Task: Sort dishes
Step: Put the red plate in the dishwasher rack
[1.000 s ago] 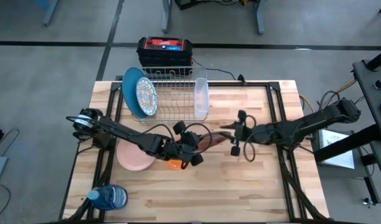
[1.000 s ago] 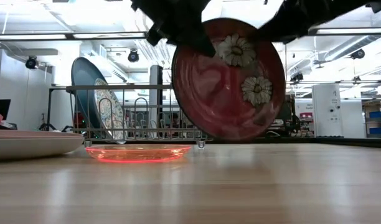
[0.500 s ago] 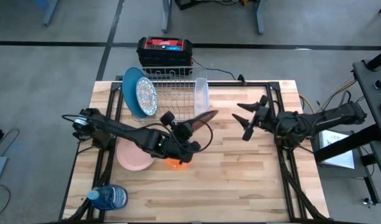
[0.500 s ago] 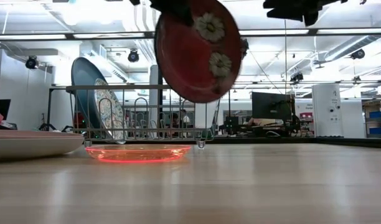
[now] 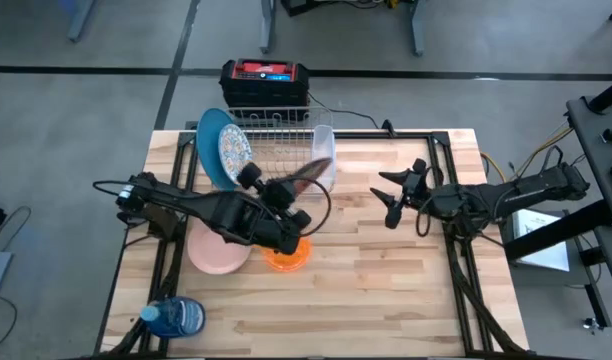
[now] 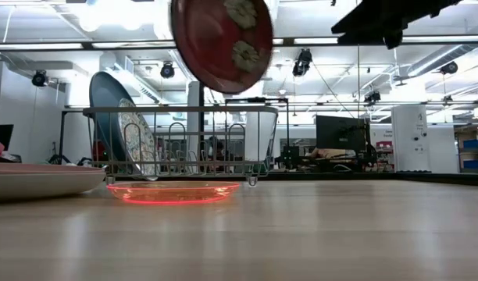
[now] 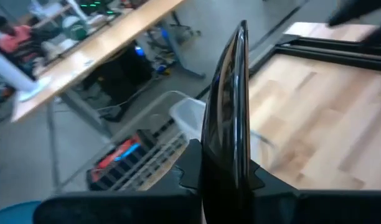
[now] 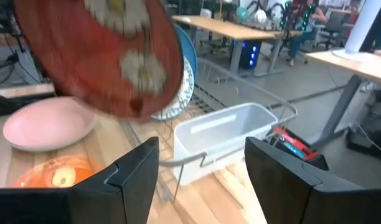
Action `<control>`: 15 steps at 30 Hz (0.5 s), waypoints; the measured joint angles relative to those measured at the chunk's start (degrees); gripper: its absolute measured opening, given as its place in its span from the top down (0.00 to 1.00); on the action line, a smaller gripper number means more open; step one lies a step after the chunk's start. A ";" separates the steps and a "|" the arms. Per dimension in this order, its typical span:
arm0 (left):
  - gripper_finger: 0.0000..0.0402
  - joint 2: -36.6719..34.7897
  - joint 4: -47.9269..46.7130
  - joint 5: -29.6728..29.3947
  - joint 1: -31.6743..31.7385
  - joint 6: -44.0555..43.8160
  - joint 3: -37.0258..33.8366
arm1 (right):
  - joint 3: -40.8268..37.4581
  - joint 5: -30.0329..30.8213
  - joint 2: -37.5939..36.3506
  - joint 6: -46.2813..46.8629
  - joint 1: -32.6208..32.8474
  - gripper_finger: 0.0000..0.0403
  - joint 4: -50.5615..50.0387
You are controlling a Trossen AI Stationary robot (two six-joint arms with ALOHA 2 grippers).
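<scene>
A red plate with white daisies (image 6: 221, 43) stands on edge in the air above the dish rack's near side (image 5: 276, 150), with my left gripper (image 5: 289, 192) shut on it. In the rack stand a large blue plate (image 5: 212, 138) and a patterned teal-white plate (image 5: 235, 155), both on their rims. On the table in front of the rack lie a pink dish (image 5: 217, 252) and a small orange bowl (image 5: 287, 256). My right gripper (image 5: 391, 196) hovers open to the right of the plate, and nothing lies between its fingers (image 8: 137, 168). My left gripper pinches the red plate's rim (image 7: 226, 163) between its two fingers, one on each face (image 7: 189, 169). The plate stands on edge beyond the fingers, lifted clear of table and rack. Its flowered face is toward the table's near edge (image 6: 239, 31).
A clear plastic container (image 5: 324, 152) sits in the rack's right end. A black and red box (image 5: 266, 80) stands behind the rack. A blue water bottle (image 5: 176, 317) lies at the near left corner. The table's right half is bare wood (image 5: 386, 290).
My left gripper has carried the red plate up and toward the table's far left, from over the middle to above the rack, turning it as it went. My right gripper has come away from the plate and drawn back toward the right edge.
</scene>
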 joint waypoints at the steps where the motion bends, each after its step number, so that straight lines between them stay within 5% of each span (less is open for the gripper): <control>1: 0.96 0.01 -3.18 -0.69 -0.02 -1.51 1.34 | -0.09 -0.01 0.13 0.37 -0.11 0.44 -0.53; 7: 0.96 -0.17 -23.08 -5.51 0.17 -15.70 8.03 | -1.04 0.00 1.14 3.36 -1.00 0.43 -0.73; 15: 0.96 -4.36 -22.57 -6.41 4.44 -16.51 5.70 | -2.01 0.00 1.52 5.03 -2.64 0.45 -0.62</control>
